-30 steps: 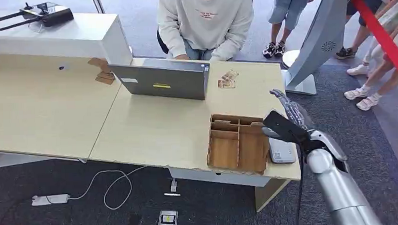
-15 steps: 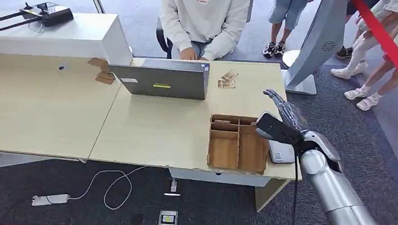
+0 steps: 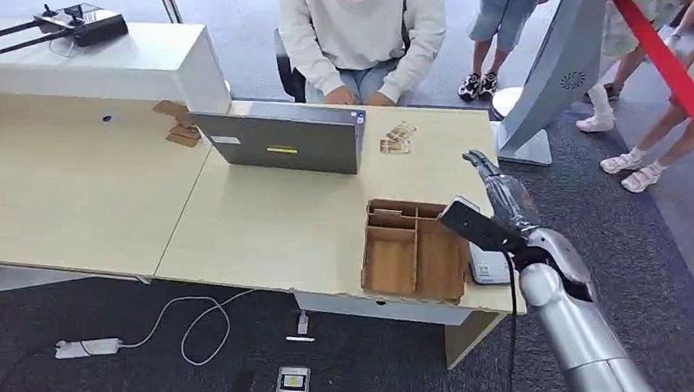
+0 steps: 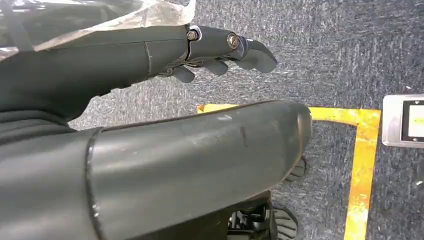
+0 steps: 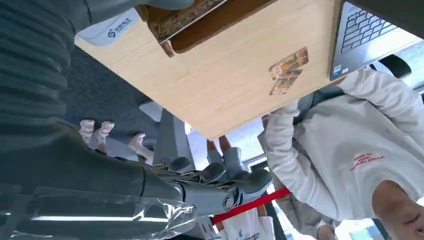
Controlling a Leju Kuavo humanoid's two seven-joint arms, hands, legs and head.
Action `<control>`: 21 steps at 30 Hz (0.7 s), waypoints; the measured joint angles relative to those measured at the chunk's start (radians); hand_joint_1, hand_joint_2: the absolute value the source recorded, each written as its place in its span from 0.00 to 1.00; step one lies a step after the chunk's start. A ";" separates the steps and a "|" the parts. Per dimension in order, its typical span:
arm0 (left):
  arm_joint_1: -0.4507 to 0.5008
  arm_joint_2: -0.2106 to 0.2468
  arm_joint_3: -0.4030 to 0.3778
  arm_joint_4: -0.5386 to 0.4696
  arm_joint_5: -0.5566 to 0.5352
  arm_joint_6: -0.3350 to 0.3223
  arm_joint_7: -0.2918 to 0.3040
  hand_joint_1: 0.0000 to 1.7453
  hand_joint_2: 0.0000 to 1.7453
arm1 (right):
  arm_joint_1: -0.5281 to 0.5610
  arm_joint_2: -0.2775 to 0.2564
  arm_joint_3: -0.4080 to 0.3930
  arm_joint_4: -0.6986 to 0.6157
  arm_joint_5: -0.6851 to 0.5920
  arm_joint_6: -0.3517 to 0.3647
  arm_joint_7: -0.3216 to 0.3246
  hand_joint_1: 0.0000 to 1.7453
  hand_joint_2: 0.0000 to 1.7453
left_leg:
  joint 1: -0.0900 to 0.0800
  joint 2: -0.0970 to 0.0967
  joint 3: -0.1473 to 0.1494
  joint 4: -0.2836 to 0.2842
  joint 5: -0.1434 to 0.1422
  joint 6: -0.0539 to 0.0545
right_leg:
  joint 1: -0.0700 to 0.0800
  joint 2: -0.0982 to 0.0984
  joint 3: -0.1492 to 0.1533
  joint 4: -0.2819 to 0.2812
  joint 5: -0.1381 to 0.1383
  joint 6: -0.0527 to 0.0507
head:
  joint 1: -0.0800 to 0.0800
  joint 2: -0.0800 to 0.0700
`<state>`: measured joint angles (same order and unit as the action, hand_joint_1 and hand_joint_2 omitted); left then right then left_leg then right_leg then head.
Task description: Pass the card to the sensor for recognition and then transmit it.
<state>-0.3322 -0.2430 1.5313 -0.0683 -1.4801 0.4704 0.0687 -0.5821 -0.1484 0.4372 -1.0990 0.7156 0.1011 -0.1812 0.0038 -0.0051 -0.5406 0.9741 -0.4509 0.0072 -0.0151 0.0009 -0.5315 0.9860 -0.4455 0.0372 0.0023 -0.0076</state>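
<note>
Left to right on the pale table (image 3: 82, 196): a grey laptop (image 3: 279, 143) in front of a seated person in a white sweatshirt (image 3: 361, 25), a few cards (image 3: 396, 138) lying beside the laptop, a wooden divided tray (image 3: 415, 248), and a white sensor (image 3: 490, 265) at the table's right end, just beside the tray. The right hand (image 3: 500, 191) hovers over that end with fingers extended and apart, holding nothing. The left hand (image 4: 220, 55) hangs over the carpet, fingers loosely extended, empty.
</note>
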 joint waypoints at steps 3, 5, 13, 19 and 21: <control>-0.001 -0.001 0.000 0.000 -0.001 0.004 0.000 0.00 0.00 | 0.003 0.000 0.001 0.000 0.018 -0.004 0.000 0.00 1.00 | 0.000 0.000 0.000 0.000 0.000 0.000 | 0.000 0.000 0.000 0.000 0.000 0.000 | 0.000 0.000; -0.001 -0.001 0.000 0.000 -0.003 0.006 0.000 0.00 0.00 | 0.006 0.000 0.003 -0.001 0.024 -0.003 0.000 0.00 1.00 | 0.000 0.000 0.000 0.000 0.000 0.000 | 0.000 0.000 0.000 0.000 0.000 0.000 | 0.000 0.000; -0.001 -0.001 0.000 0.000 -0.030 0.034 0.006 0.00 0.00 | 0.016 -0.002 0.014 -0.002 0.033 0.014 0.003 0.00 1.00 | 0.000 0.000 0.000 0.000 0.000 0.000 | 0.000 0.000 0.000 0.000 0.000 0.000 | 0.000 0.000; -0.002 -0.003 0.000 0.001 0.013 0.005 0.010 0.00 0.00 | 0.019 -0.005 0.023 -0.002 0.061 0.024 0.009 0.00 1.00 | 0.000 0.000 0.000 0.000 0.000 0.000 | 0.000 0.000 0.000 0.000 0.000 0.000 | 0.000 0.000; -0.002 -0.004 0.000 0.002 0.002 0.024 0.010 0.00 0.00 | 0.018 -0.004 0.028 -0.001 0.094 0.017 0.022 0.00 1.00 | 0.000 0.000 0.000 0.000 0.000 0.000 | 0.000 0.000 0.000 0.000 0.000 0.000 | 0.000 0.000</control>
<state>-0.3346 -0.2468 1.5312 -0.0668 -1.4782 0.4939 0.0790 -0.5636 -0.1526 0.4654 -1.1002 0.8098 0.1182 -0.1595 0.0037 -0.0050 -0.5406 0.9741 -0.4510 0.0072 -0.0152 0.0009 -0.5315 0.9860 -0.4455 0.0372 0.0023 -0.0076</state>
